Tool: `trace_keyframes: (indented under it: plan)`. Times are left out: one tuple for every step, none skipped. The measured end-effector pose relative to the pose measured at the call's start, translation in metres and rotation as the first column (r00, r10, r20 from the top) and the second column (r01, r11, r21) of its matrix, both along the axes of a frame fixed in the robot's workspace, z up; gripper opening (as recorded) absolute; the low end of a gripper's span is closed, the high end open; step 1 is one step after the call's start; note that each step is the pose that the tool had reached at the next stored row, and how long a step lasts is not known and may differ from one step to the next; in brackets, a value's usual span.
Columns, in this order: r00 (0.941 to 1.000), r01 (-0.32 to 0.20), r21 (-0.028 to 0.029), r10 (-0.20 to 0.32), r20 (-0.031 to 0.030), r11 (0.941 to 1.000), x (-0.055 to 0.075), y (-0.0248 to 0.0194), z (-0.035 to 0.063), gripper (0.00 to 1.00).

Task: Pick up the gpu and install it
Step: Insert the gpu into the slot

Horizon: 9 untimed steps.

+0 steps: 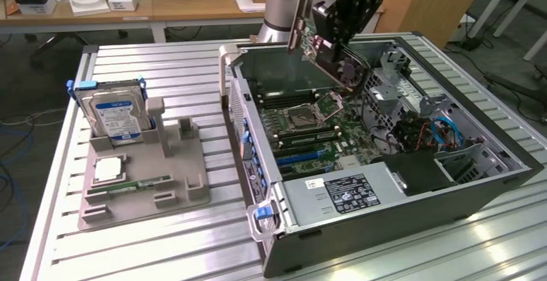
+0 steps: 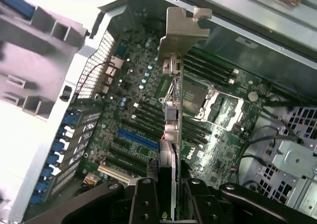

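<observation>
Gripper [image 1: 335,30] on my arm is pinching the gpu [image 1: 332,63], with its jaws pressed against both faces of the card. I see the card hanging tilted above the open computer case [image 1: 478,185], over the motherboard [image 1: 316,134] and clear of it. From the wrist, the card appears edge-on, its silver end bracket [image 2: 183,28] near the processor socket [image 2: 208,102].

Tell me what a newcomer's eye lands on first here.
The open computer case on the exterior view's right, its motherboard bare, draws the eye first. Above it hangs the gpu, tilted and clamped in the fingers. On the exterior view's left, a grey tray holds an upright hard drive.
</observation>
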State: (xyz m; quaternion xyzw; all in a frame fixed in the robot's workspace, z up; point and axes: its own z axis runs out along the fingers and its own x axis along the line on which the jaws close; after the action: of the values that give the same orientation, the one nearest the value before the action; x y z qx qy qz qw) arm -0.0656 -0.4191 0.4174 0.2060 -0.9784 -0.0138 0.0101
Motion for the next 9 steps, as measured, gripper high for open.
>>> trace_keyframes:
  plan:
    - [0.9998, -0.017, 0.0000, 0.017, 0.0001, 0.9998, 0.0000, 0.0000, -0.0001, 0.26]
    - [0.9994, -0.035, 0.0000, 0.035, 0.0002, 0.9994, 0.0000, 0.0000, -0.0001, 0.26]
    - [0.9987, -0.052, -0.0001, 0.052, 0.0002, 0.9987, 0.0000, 0.0000, -0.0002, 0.26]
    - [0.9977, -0.068, 0.0000, 0.068, 0.0002, 0.9977, 0.0001, 0.0000, -0.0003, 0.26]
    - [0.9964, -0.085, 0.0000, 0.085, 0.0002, 0.9964, 0.0002, 0.0000, -0.0003, 0.26]
    - [0.9951, -0.099, -0.0001, 0.099, 0.0003, 0.9951, 0.0004, 0.0000, -0.0004, 0.26]
    - [0.9936, -0.113, -0.0001, 0.113, 0.0002, 0.9936, 0.0005, 0.0000, -0.0005, 0.26]
    - [0.9919, -0.127, 0.0000, 0.127, 0.0003, 0.9919, 0.0007, 0.0000, -0.0006, 0.26]
    - [0.9900, -0.141, 0.0000, 0.141, 0.0003, 0.9900, 0.0009, 0.0000, -0.0007, 0.26]
